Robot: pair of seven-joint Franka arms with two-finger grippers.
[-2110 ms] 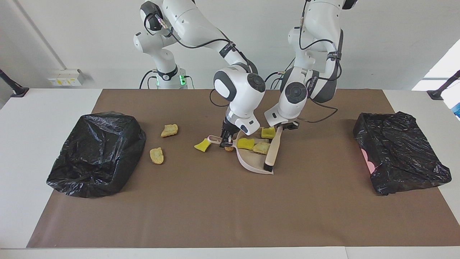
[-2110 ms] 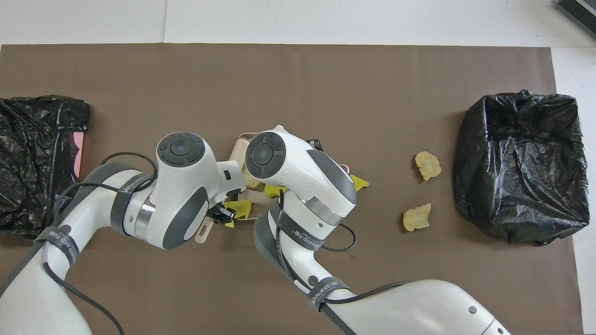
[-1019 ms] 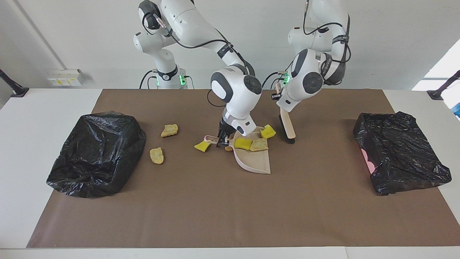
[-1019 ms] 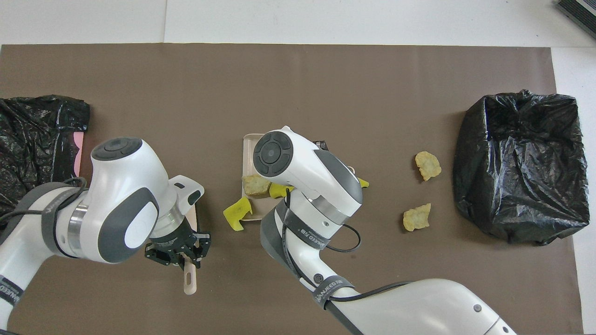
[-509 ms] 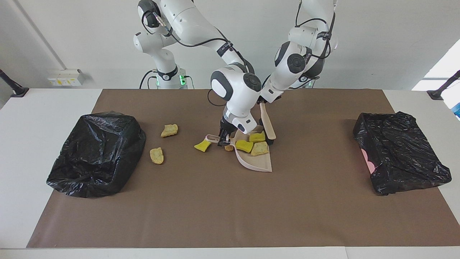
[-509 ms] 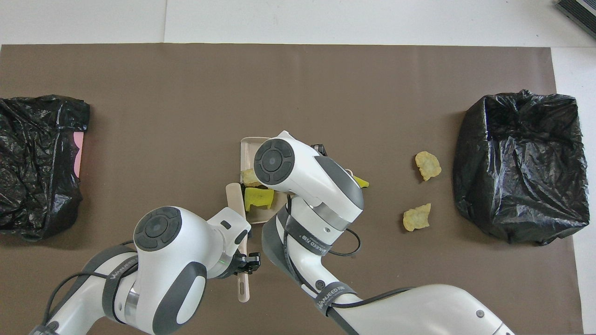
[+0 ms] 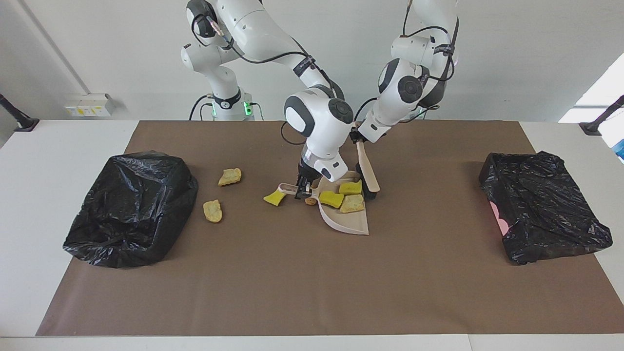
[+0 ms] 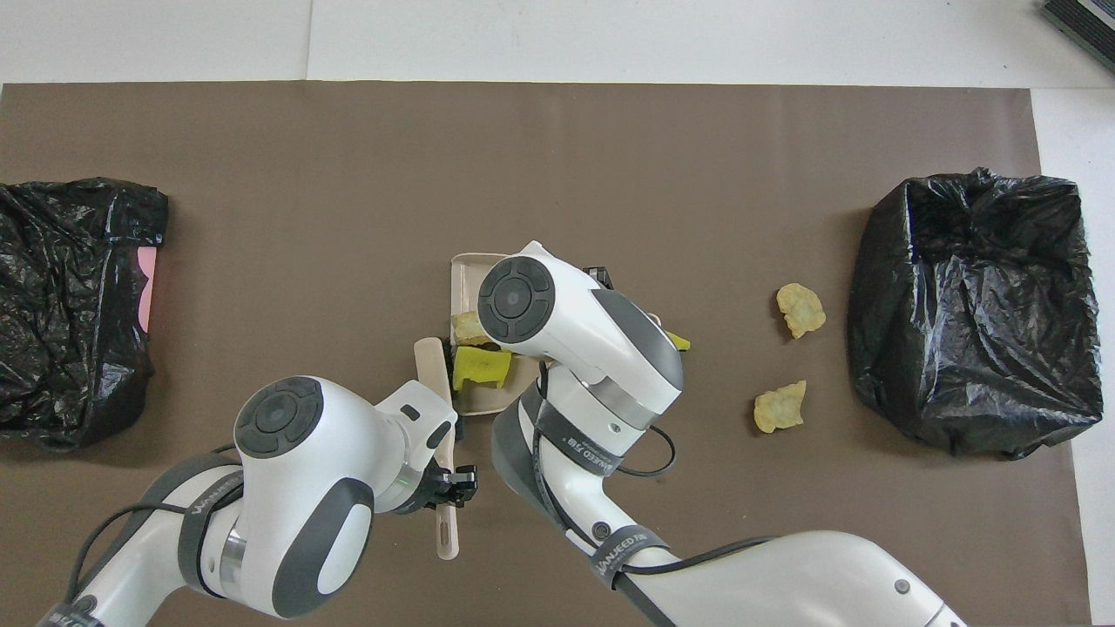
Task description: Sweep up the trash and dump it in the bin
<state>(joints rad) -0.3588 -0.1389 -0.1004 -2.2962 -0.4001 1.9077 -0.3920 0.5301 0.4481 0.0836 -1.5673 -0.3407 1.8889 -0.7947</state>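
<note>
The trash is seven small lumps. Three sit in the dustpan (image 7: pixel 348 224): two yellow sponge chunks (image 7: pixel 332 199) and a tan bread-like piece (image 7: pixel 353 204). In the facing view a yellow wedge (image 7: pixel 274 198) lies on the brown mat (image 7: pixel 312 282) at nine o'clock of the pan. A small brown crumb (image 7: pixel 310 201) rests against the pan's wall below the dustpan handle (image 7: pixel 287 187). Two tan pieces (image 7: pixel 229 176) lie well apart from the pan, toward the black-bagged bin (image 7: pixel 129 207) at nine o'clock. Judge all of it light and soft. The sponge will likely squash and spring or skid ahead of bristles, and the bread may crumble, so you should not pinch any lump. Push low at its base with the brush (image 7: pixel 366 168) and let the pan's open lip catch it. Your hold belongs on the tools' handles, and you have it. The right end effector (image 7: pixel 304 187) is clamped on the dustpan handle. The left end effector (image 7: pixel 357 137) is clamped on the brush's handle, with the bristles down beside the pan at three o'clock of the load. Keep the pan level when you lift, because light lumps could roll off the lip. A second black-bagged bin (image 7: pixel 543 204) sits at the bench's three o'clock end.
</note>
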